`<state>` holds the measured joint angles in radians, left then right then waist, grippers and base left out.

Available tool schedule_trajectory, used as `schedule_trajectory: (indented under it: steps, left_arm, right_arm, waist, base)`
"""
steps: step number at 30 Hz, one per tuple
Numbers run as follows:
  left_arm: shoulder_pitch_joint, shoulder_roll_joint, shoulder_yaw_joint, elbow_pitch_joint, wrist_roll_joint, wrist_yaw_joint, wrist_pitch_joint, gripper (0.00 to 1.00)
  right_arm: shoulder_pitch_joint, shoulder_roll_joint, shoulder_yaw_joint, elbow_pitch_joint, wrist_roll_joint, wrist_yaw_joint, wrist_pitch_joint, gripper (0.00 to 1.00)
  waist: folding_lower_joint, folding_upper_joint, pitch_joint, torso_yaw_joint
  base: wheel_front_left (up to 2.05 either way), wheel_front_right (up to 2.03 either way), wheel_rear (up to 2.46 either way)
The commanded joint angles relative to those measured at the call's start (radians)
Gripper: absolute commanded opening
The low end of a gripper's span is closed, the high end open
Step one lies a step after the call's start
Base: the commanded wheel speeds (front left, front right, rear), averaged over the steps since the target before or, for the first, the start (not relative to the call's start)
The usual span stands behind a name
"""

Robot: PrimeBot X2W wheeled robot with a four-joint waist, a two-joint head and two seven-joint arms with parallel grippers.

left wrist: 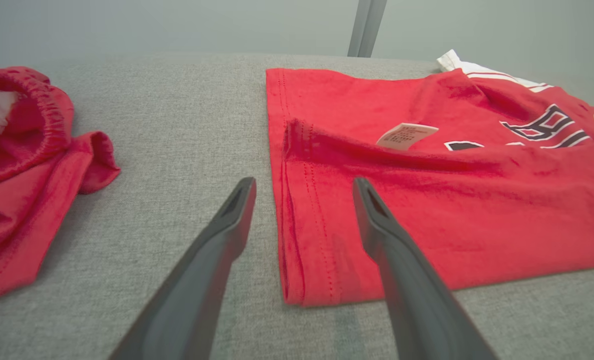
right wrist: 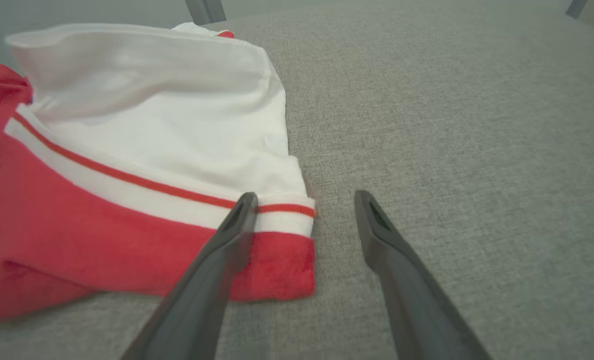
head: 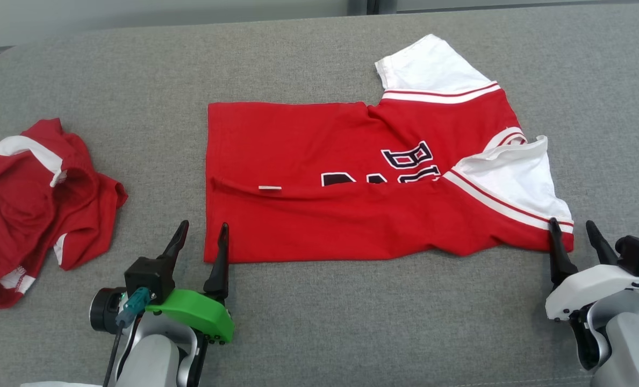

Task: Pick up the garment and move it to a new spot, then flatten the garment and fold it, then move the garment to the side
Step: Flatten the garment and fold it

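1. Two pincers, both spread wide and pinching nothing. The left gripper [head: 203, 224] and right gripper [head: 572, 222] sit low by the front edge of the surface [head: 319, 322].
2. The shirt [head: 324, 215] lies across the middle of the surface and reaches toward the right edge. Its hem faces the left edge and its white sleeves face the right. The front long side looks folded up over the body, with a label [head: 270, 188] showing at the fold line.
3. Handling, as a judgement: thin soft knit, light, no stiffness. Expect it to sag and drag wherever you leave it unsupported. Not fragile, and unlikely to slide on this woven cover.
4. Take hold at the front hem corner with the left and the front corner by the sleeve stripes with the right. The cloth is doubled there, so pinch both layers.
5. Pose: both sets of fingers point toward the far edge. Each straddles its corner, one finger over cloth and one over bare surface. You cannot tell whether they touch.
6. Another red garment [head: 40, 209] lies crumpled by the left edge, well apart from the shirt.
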<state>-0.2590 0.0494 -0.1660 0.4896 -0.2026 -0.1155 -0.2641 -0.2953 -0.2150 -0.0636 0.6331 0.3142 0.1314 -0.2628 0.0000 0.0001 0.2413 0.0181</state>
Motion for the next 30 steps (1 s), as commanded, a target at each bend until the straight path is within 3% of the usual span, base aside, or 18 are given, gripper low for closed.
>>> schedule_trajectory:
  steps: [1,9,10,11,13,30]
  left_arm:
    - [0.0,0.003,-0.006,-0.004,-0.011,0.002,0.0,1.0]
    - [-0.004,0.003,-0.017,-0.004,-0.014,0.005,0.0,1.0]
    - [-0.002,0.003,-0.016,-0.004,-0.014,0.005,0.0,1.0]
    - [0.0,0.003,-0.016,-0.004,-0.015,0.005,0.0,1.0]
    - [0.003,0.003,-0.013,-0.004,-0.018,0.007,0.0,1.0]
    - [-0.021,0.003,-0.071,0.022,-0.098,-0.008,0.0,1.0]
  right_arm:
    - [-0.002,0.002,0.007,0.012,0.011,-0.002,-0.002,1.0]
    - [-0.012,0.013,0.061,0.103,0.055,-0.001,0.0,1.0]
    - [-0.011,0.011,0.077,0.114,0.063,-0.001,0.001,0.94]
    - [-0.011,0.009,0.089,0.125,0.071,-0.001,0.002,0.67]
    - [-0.014,0.004,0.107,0.137,0.087,-0.001,0.005,0.0]
    - [-0.014,-0.08,0.077,0.042,0.098,-0.002,-0.001,0.0]
  waist:
    - [0.0,-0.0001,0.004,0.003]
    - [0.0,-0.0001,0.0,0.025]
    - [0.0,-0.0001,-0.001,0.027]
    - [0.0,-0.0001,-0.002,0.029]
    - [0.0,-0.0001,-0.003,0.03]
    - [0.0,-0.0001,0.008,0.015]
  base:
    - [0.0,0.0,0.0]
    - [0.0,0.0,0.0]
    - [0.0,0.0,0.0]
    - [0.0,0.0,0.0]
    - [0.0,0.0,0.0]
    - [0.0,0.0,0.0]
